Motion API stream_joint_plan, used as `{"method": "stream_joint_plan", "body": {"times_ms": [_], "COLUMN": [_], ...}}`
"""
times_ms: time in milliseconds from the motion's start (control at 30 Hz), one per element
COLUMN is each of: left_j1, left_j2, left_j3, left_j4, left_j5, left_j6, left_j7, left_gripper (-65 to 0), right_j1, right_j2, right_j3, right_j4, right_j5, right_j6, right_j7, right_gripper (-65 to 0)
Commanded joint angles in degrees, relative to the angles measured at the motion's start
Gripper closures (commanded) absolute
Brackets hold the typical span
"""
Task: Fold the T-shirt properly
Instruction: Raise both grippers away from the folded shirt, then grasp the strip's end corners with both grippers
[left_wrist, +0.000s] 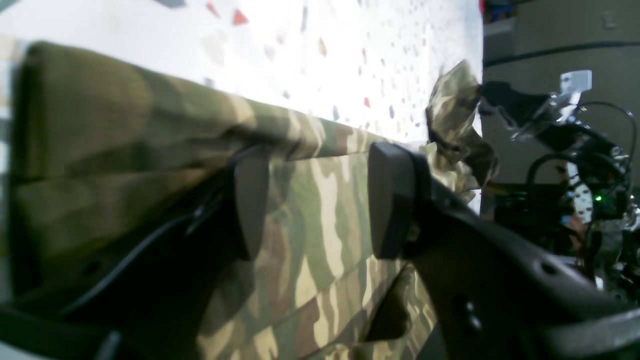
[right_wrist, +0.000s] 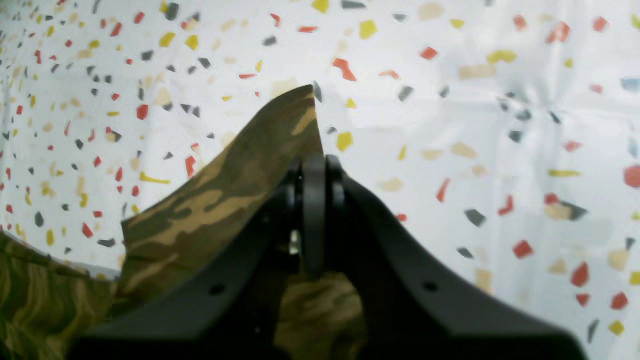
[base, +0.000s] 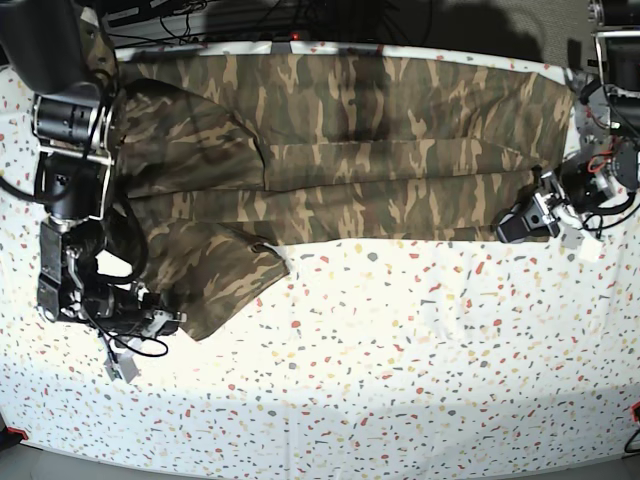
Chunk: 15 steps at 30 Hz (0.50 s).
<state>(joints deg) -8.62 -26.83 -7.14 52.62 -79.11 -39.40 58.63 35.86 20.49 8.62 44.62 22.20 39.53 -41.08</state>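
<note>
The camouflage T-shirt (base: 380, 150) lies spread across the far part of the table, with one sleeve (base: 210, 270) reaching toward the front left. My right gripper (right_wrist: 315, 167) is shut on a corner of that sleeve (right_wrist: 235, 180), which stands up in a peak above the cloth-covered table; the base view shows this gripper (base: 175, 322) low at the sleeve's tip. My left gripper (left_wrist: 320, 200) is open, its two fingers (left_wrist: 250, 200) set apart over the shirt's folded edge (left_wrist: 310, 220). In the base view the left gripper (base: 520, 228) sits at the shirt's right end.
A white tablecloth with coloured speckles (base: 400, 350) covers the table. Cables and equipment (base: 200, 15) run along the back edge. The right arm's body (base: 70, 150) stands over the shirt's left part. The other arm's mount (base: 615, 110) is at the right edge.
</note>
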Motion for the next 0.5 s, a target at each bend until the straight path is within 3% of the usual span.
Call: {"method": "stream_joint_plan", "body": {"times_ms": [0,233,367,467], "left_j1": [-1.4,-3.1,-2.8,-2.3], "left_j2": [-1.4,-2.7,-2.9,-2.9], "left_j3": [-0.4,-0.4,-0.4,-0.4], "left_j4": [0.8,4.7,11.2,16.5], "left_j5": [-0.3,15.9,24.6,27.9], "left_j6": [-0.6,-0.6,-0.6,-0.6], "left_j7": [-1.4,-10.6,-10.6,-5.8], "left_gripper": [-31.1,-31.1,-31.1,-31.1], "right_j1": [2.0,2.0,2.0,2.0], "right_j2": [0.7,0.6,0.6,0.6], "right_j3": [0.2,0.2,0.2,0.2], "right_j4": [1.2,1.2,1.2,1.2], "right_j5": [0.8,1.0,1.0,1.0], "right_j6": [0.5,0.5,0.5,0.5], "right_j7": [1.0,1.0,0.9,0.9], "right_gripper": [0.0,0.0,0.0,0.0]}}
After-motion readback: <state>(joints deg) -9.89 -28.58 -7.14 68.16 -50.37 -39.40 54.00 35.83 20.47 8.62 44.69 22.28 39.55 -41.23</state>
